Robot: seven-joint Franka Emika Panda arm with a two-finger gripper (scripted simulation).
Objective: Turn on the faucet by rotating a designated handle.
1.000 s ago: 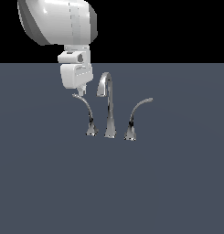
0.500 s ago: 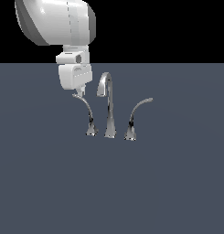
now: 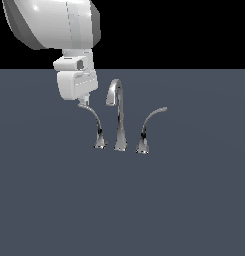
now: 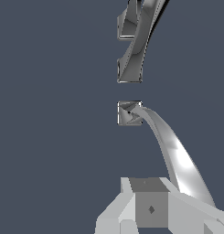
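Observation:
The chrome faucet [image 3: 118,115] stands mid-scene on the dark grey surface, its hooked spout tall in the centre. The handle [image 3: 95,121] arches from its small flared base up toward the exterior view's left. My gripper [image 3: 84,103] hangs at the handle's upper tip, touching or nearly touching it, with its fingers together. In the wrist view the handle [image 4: 177,155] sweeps from its base [image 4: 129,113] past the side of my shut gripper [image 4: 147,201], not between the fingers. The spout [image 4: 138,41] shows beyond.
A mirror-image lever [image 3: 151,120] arches toward the exterior view's right from its own base beside the spout. The flat dark grey surface [image 3: 184,200] extends all around the faucet set. My white arm [image 3: 54,25] fills the upper part of the exterior view's left side.
My gripper has crept slightly toward the exterior view's left at the handle's tip. The handle and faucet look almost unchanged.

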